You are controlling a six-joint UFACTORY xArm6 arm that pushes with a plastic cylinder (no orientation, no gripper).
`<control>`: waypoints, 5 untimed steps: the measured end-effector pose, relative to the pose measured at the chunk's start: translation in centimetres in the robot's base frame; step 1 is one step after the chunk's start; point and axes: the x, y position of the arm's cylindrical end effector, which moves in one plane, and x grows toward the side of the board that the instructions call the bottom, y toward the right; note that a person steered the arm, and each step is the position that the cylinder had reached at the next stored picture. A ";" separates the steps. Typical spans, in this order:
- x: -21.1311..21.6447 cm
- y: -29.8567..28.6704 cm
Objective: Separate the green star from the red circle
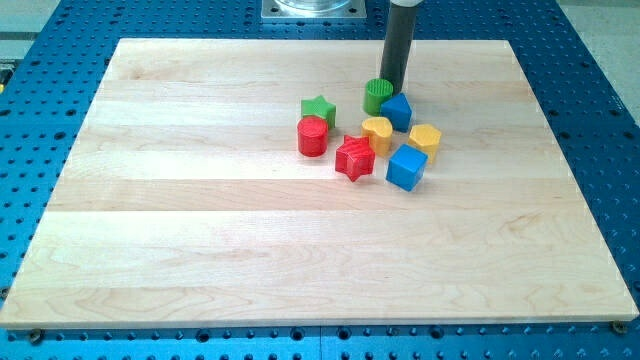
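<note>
Inspection proceeds from the view's bottom upward. The lower half of the wooden table [200,260] carries nothing.

First encountered is the blue cube [406,167], then the red star [354,158] to its left. Behind these sit a yellow block [425,138], shape roughly hexagonal, and a second yellow block [377,131], rounded, possibly heart-shaped.

The red circle [313,135] stands left of this group. The green star [319,109] sits directly behind it, toward the view's top. The two appear to be touching or very nearly so; no clear gap shows between them.

Further back on the right are a second blue block [397,110], shape not certain, and a green cylinder [378,95].

My tip [390,86] rests at the upper right edge of the green cylinder, apparently against it and just behind the blue block. It is well apart from the green star, to that block's right.

There is no claw on this arm, so no apart or together state applies; the arm ends in a plain rod.

Finding: separation is not yet achieved. The star and circle remain paired, and the tip is not engaged with either. In my judgement the whole push is outstanding: the tip must travel left to the star and drive it away from the circle, most likely toward the view's top or left, where the table lies free.
</note>
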 end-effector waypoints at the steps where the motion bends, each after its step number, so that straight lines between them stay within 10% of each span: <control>1: 0.0 -1.4; 5: 0.2 -8.0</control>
